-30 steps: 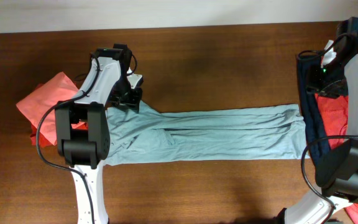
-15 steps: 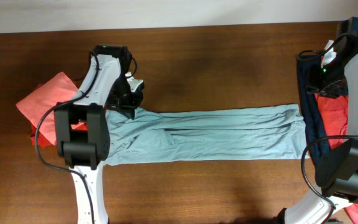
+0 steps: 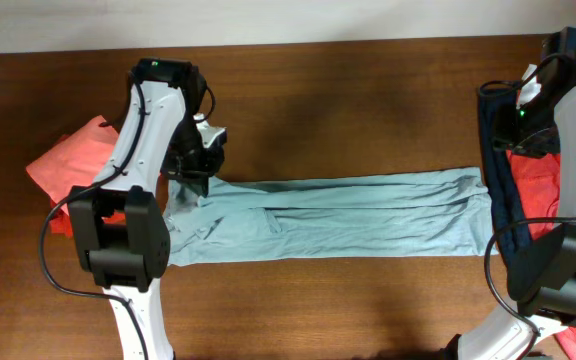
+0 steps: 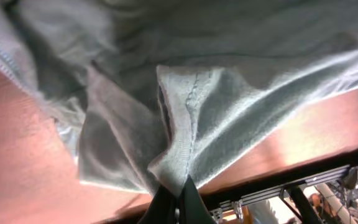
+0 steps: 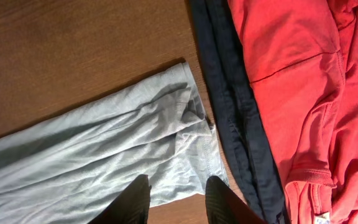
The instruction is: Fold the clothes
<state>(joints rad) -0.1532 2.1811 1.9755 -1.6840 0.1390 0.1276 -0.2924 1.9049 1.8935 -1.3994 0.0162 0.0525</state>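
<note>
The clothes' pale grey-blue shirt point(image 3: 348, 215) lies stretched in a long band across the table. My left gripper point(image 3: 193, 172) is shut on its upper left corner. In the left wrist view the closed gripper point(image 4: 178, 200) pinches a bunched fold of the grey-blue fabric point(image 4: 241, 93), which hangs slightly lifted. My right gripper point(image 3: 516, 135) hovers over the shirt's right end. There the right gripper point(image 5: 179, 199) is open above the hem point(image 5: 191, 155), holding nothing.
A coral-red garment point(image 3: 68, 160) lies beside the left arm at the table's left side. A dark navy garment point(image 3: 496, 175) point(image 5: 229, 93) and an orange-red one point(image 3: 540, 195) point(image 5: 291, 81) lie against the shirt's right end. Bare brown table point(image 3: 348, 110) runs behind the shirt.
The left gripper has shut on the shirt's upper left corner and moved up, lifting that corner with it. The right arm has not moved.
</note>
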